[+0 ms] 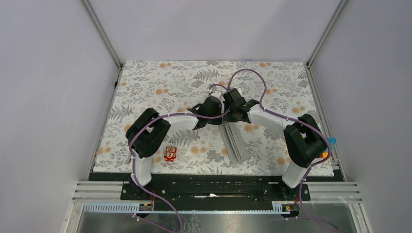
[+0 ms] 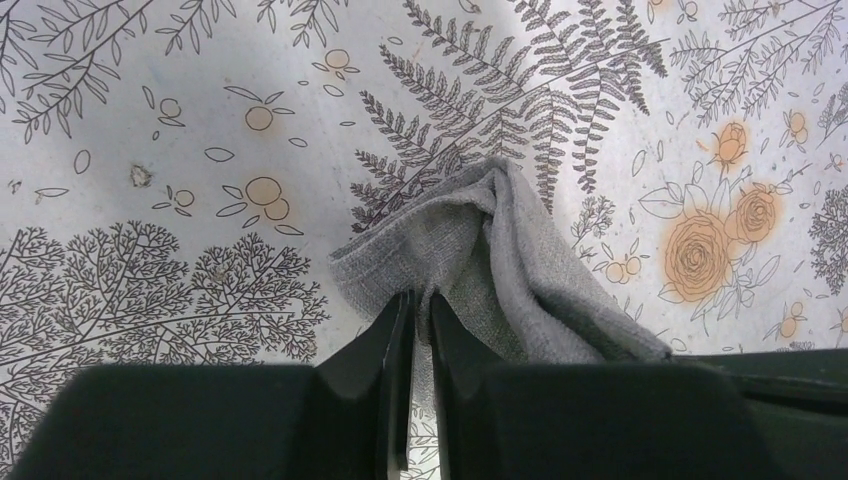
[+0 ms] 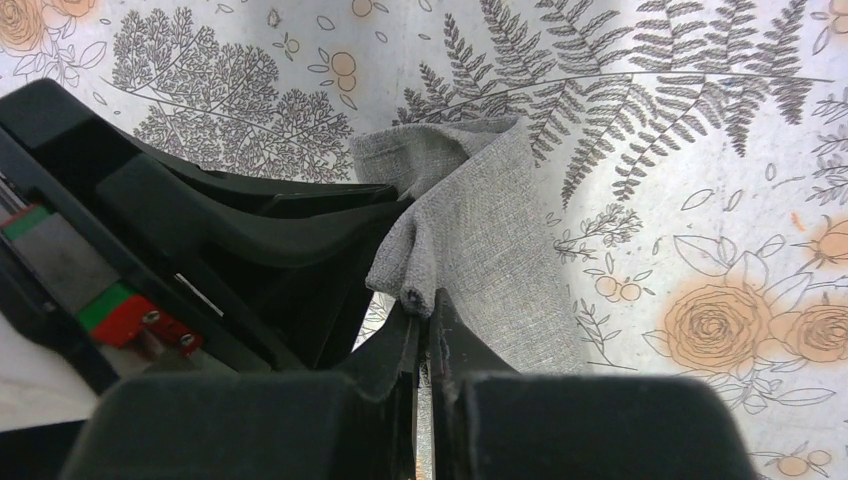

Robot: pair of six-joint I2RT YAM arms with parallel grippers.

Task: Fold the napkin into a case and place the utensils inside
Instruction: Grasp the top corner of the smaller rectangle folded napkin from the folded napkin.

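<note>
The napkin [image 1: 236,141] is a narrow folded grey strip running from the table's middle toward the near edge. Both grippers meet at its far end. My left gripper [image 1: 217,108] is shut on the cloth's far edge; in the left wrist view the grey cloth [image 2: 500,270] bunches up above the pinching fingertips [image 2: 398,310]. My right gripper [image 1: 232,108] is shut on a rolled fold of the same end; in the right wrist view the cloth [image 3: 480,220] rises from between the fingertips [image 3: 440,310]. The left arm's black body [image 3: 200,230] fills that view's left. The utensils are out of view.
A small red toy figure [image 1: 170,154] lies near the front left on the floral table cover [image 1: 160,87]. An orange and blue object [image 1: 330,143] sits at the right edge. Grey walls and metal rails enclose the table.
</note>
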